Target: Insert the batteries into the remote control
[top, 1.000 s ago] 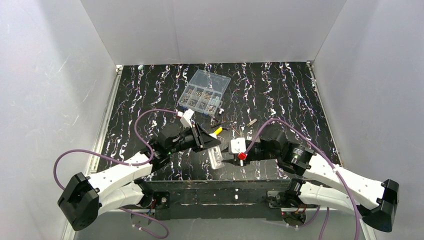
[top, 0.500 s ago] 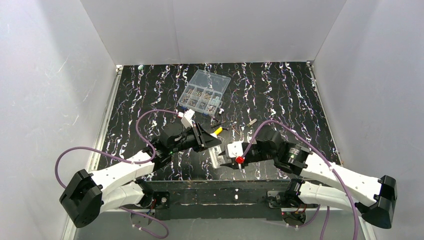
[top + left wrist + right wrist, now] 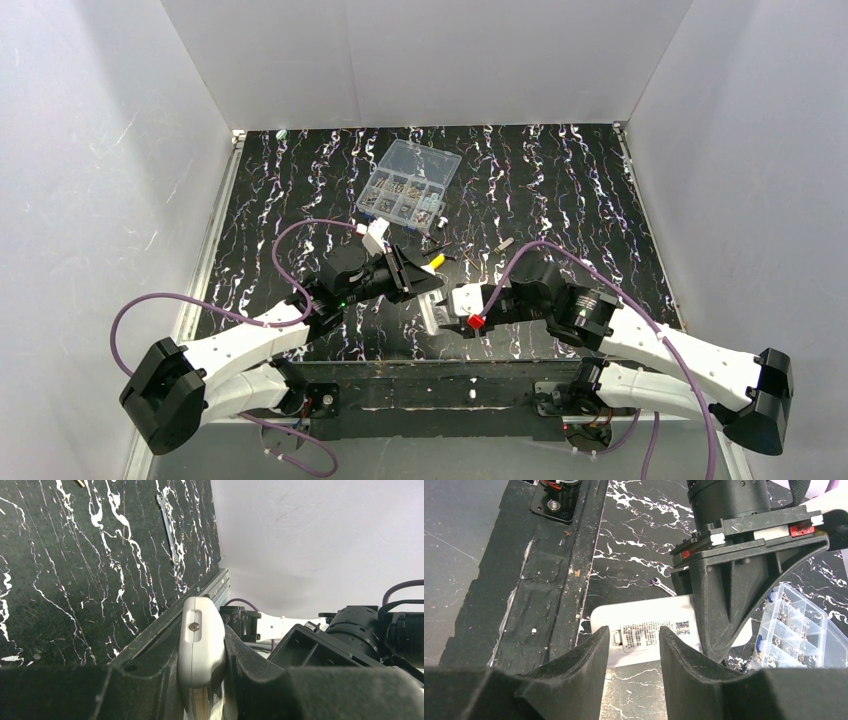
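In the right wrist view, the right tool [image 3: 634, 647] is standing with its two black fingers [image 3: 574, 670] apart at the bottom of the frame, with nothing gripped between them. Just beyond the fingertips, the remote control [image 3: 644, 625] is lying crosswise, its long axis running left to right across the frame. Its printed label is showing through the gap between the fingers. Whether the fingertips are touching the white shell cannot be told.

At the right end of the remote control, the left tool [image 3: 734, 595] is clamping down on it. The left wrist view shows the same grip, with both dark jaws pressing on the slim white body [image 3: 201, 645].

From above, the remote control [image 3: 431, 318] is hanging from the left tool [image 3: 415, 283] toward the lower edge of the frame. The right tool [image 3: 452, 302] is hovering just to its right, so the right arm is the free one nearest the open end. I judge the coming move is turning on that crosswise line-up: fingers astride the body, long axis square to them.

Farther up the bench [image 3: 560, 180], the yellow-handled screwdriver [image 3: 436, 262] is lying right beside the left tool and the clear compartment box [image 3: 408, 182] well apart from both tools.
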Motion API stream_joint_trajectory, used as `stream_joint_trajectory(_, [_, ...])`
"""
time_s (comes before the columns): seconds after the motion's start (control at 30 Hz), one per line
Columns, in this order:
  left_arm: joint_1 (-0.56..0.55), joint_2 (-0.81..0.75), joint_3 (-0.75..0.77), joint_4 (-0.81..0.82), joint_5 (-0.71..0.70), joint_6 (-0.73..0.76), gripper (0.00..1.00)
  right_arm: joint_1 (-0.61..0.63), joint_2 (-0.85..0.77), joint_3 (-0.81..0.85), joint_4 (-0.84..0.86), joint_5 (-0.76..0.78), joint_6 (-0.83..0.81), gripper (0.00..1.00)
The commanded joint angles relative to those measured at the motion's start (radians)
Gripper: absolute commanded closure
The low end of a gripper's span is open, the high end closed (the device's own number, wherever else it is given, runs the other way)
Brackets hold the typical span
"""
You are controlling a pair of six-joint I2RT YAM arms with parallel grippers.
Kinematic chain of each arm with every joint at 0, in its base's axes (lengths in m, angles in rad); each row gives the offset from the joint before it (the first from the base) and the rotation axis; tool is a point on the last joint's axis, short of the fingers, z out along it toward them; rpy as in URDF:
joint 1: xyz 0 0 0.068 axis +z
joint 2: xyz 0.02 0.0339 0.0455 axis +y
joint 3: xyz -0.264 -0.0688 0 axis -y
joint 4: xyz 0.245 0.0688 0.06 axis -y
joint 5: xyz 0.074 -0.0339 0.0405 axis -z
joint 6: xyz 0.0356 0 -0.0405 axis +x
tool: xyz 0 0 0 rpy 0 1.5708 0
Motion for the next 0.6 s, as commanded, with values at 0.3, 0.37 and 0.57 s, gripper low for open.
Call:
stream_joint_trajectory(0.3, [0.003,-0.005,0.036,0.071,0.012,-0.014,1.0,0.01,0.003,-0.017,0.014,0.042,-0.017,0.53])
stream_joint_trajectory(0.37, [0.003,-0.007,0.035,0.071,0.011,-0.014,1.0,0.011,0.007,-0.016,0.013,0.052,-0.02,0.53])
stream_joint_trajectory(0.57, [0.003,-0.004,0.033,0.083,0.007,-0.019,1.0,0.011,0.007,-0.018,0.006,0.065,-0.028,0.53])
